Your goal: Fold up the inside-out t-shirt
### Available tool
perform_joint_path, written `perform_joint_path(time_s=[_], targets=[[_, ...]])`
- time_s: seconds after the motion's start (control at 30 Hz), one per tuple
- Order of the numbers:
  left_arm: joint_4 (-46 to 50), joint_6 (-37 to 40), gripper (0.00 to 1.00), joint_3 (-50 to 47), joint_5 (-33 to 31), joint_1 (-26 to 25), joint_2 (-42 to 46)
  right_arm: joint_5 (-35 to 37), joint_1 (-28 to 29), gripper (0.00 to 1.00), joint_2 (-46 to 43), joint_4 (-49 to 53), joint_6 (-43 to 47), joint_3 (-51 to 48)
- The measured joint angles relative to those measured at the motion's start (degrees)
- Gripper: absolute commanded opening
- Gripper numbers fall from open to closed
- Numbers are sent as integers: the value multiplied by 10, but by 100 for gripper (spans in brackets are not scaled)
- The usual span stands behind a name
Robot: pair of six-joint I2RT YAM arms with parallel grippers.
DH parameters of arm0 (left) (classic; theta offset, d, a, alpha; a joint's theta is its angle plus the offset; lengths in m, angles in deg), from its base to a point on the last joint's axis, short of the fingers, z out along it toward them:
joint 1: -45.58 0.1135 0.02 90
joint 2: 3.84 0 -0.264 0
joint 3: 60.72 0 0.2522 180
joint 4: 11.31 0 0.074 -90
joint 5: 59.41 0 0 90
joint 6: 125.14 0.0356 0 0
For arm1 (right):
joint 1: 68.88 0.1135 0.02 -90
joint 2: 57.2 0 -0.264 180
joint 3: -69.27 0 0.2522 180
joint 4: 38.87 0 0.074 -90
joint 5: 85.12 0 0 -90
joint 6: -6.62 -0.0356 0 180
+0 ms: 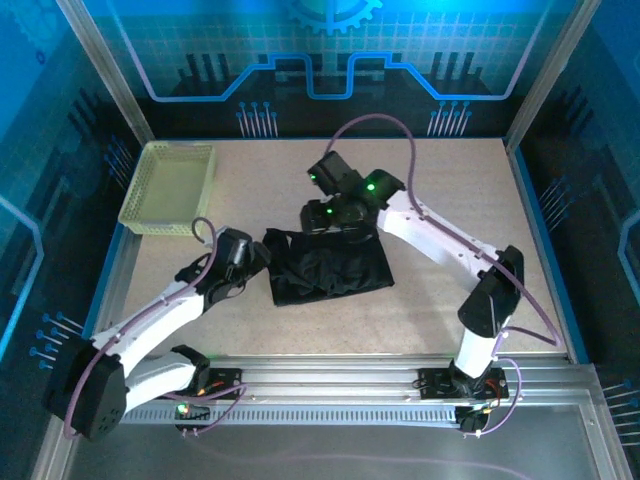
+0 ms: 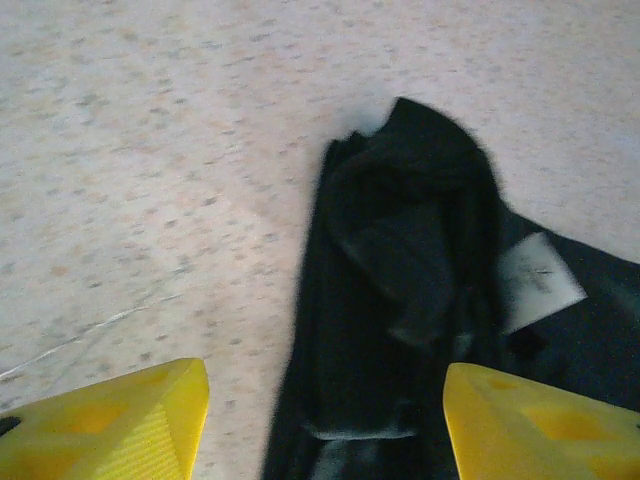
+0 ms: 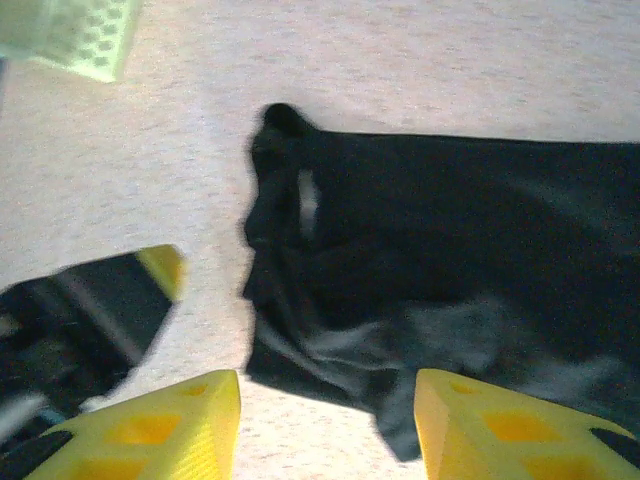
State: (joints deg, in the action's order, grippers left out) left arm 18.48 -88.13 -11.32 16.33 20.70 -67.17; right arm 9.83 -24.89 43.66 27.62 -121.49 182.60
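Folding stage: judged well along. The inside-out t-shirt (image 1: 330, 265) already lies as a compact, roughly rectangular bundle, with loose edges left to tidy.
Shirt place: flat on the table (image 1: 450, 180); the mesh basket (image 1: 135, 215) stands well apart, off the shirt's far-left corner.
Left side: the left gripper (image 2: 325, 368) sits at the shirt's left edge, yellow fingers spread wide, nothing between them. It is empty.
Far side: the right gripper (image 3: 327, 375) hovers over the shirt's far edge, fingers apart, clamping nothing.
Step in hand: probably lining up fresh pinches for the next fold or a smoothing pass.
Doing it well: take every layer at the edge in one pinch, not just the top sheet. Set both grips level with each other, lift low, and carry the cloth across evenly so the inner layers do not slide.
Fabric: black, matte, limp; rumpled into soft ridges. Paler grey hems and seams show, as an inside-out shirt would.
Tag: the white tag (image 2: 538, 280) is small, rectangular, and flat on the cloth near the shirt's left end.
Outline: the left end bunches into a raised dark knob; the near edge is ragged.
Basket make: pale yellow-green, rigid, honeycomb mesh.
Table surface: pale, speckled, smooth-looking.
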Motion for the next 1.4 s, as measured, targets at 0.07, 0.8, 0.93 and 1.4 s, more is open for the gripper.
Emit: perform_joint_path(time_s=[0.07,0.8,0.93,1.4], targets=[[8,7,64,41,3,-20,-24,0,-28,48,-6,-27,2,-64],[23,3,68,14,17,50,33,-28,120,38,107,-143,58,-102],[29,4,67,6,34,80,36,-64,133,36,113,-151,63,-103],[38,38,65,144,35,-92,-91,-4,-7,48,-75,-153,94,-185]])
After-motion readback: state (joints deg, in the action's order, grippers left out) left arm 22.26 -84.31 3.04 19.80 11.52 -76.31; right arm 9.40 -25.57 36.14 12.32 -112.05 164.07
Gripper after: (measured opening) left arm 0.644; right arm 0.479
